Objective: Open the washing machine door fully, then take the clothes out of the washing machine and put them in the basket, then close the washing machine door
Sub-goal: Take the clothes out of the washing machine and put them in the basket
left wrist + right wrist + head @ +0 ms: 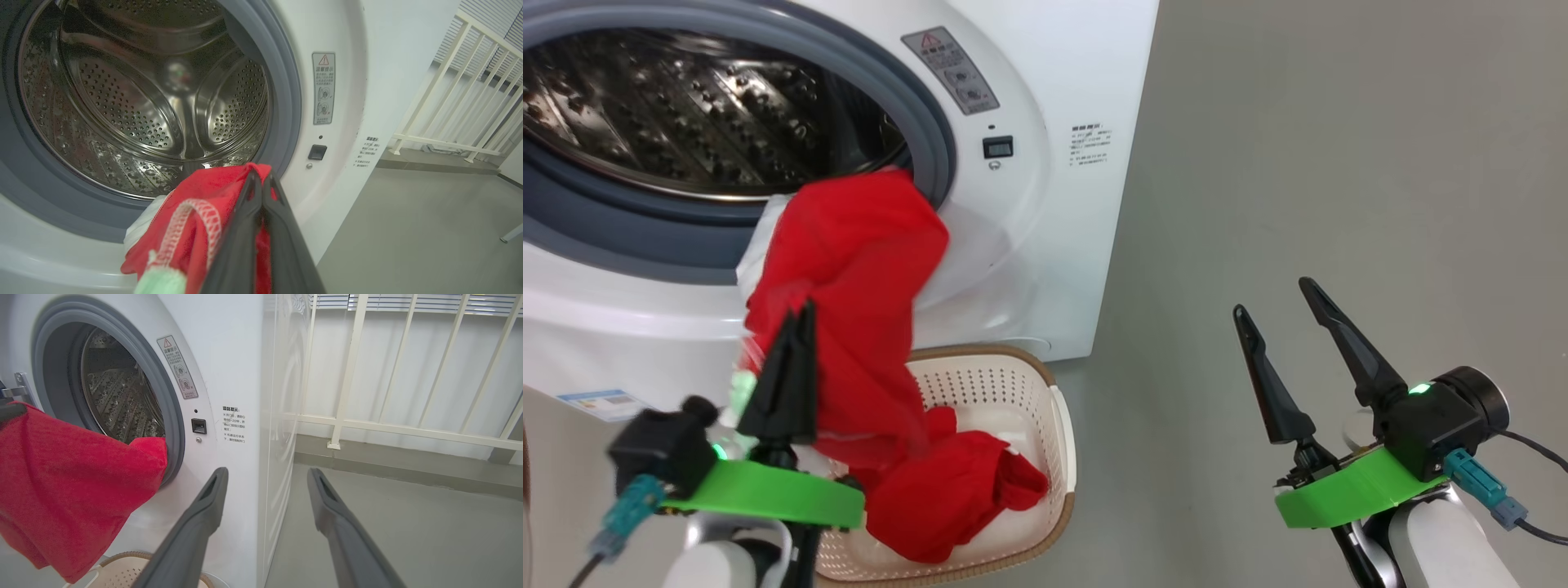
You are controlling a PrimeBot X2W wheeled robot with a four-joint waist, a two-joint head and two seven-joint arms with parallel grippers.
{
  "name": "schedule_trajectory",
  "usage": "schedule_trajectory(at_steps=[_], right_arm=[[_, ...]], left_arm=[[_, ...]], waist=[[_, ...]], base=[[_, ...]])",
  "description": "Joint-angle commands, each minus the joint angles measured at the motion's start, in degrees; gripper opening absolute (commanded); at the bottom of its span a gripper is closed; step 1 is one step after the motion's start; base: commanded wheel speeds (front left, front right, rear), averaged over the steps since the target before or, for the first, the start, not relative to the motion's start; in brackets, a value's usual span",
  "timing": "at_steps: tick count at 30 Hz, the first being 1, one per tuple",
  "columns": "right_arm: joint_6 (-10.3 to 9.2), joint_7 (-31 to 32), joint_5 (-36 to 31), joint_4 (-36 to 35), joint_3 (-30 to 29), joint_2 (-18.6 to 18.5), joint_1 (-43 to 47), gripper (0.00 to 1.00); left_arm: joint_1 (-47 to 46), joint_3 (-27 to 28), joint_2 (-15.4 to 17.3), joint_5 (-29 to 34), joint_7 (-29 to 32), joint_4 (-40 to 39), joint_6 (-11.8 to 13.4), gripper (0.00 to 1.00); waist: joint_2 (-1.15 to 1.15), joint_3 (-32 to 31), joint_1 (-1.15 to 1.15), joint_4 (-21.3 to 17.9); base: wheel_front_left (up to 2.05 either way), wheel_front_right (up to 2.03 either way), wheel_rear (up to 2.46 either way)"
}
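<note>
The basket (1066,457) stands before the washing machine (1062,245). The clothes (866,269) lie in it and hang above — right hand (1272,296) well apart.

Clothes (858,269) at left gripper (799,310): soft red cloth, matt, slightly rough weave, white stitched trim. Beyond its fingertips, washing machine (1045,245): glossy smooth white shell, matt grey rubber ring (934,139), shiny perforated steel drum (686,106). Beside the same gripper, basket (1005,392): smooth cream perforated plastic, brown rim. Right gripper (1272,296) fingers: matt dark plastic. Floor (1339,163) beyond them: matt grey.
</note>
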Motion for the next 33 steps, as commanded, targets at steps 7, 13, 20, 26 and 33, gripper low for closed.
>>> schedule_trajectory(at_steps=[7,13,20,26,33], right_arm=[[0.35,-0.4,0.1,-1.9,1.5,-0.2,-1.9,1.0],[0.35,-0.4,0.0,-2.1,1.4,-0.2,-3.0,1.0],[0.35,-0.4,0.0,-2.3,1.8,-0.2,-4.7,1.0],[0.35,-0.4,0.1,-2.2,2.8,-0.1,-6.0,1.0],[0.35,-0.4,0.0,-2.5,3.2,-0.2,-7.0,1.0]], left_arm=[[-3.8,0.3,0.4,-2.0,-1.8,9.9,0.0,0.0],[-9.4,-1.5,0.2,-2.9,-3.0,22.5,-0.6,0.0],[-16.4,-3.3,0.0,-4.1,-4.6,37.1,-1.3,0.0],[-22.1,-4.2,-0.1,-5.0,-5.3,48.3,-1.7,0.0],[-26.9,-5.2,-0.1,-5.6,-5.6,56.9,-2.1,0.0]], waist=[[0.0,3.4,0.0,-0.6],[0.0,6.6,0.0,-1.0],[0.0,10.0,0.0,-1.7],[0.0,12.9,0.0,-2.8],[0.0,15.7,0.0,-4.2]], base=[[0.0,0.0,0.0],[0.0,0.0,0.0],[0.0,0.0,0.0],[0.0,0.0,0.0],[0.0,0.0,0.0]])
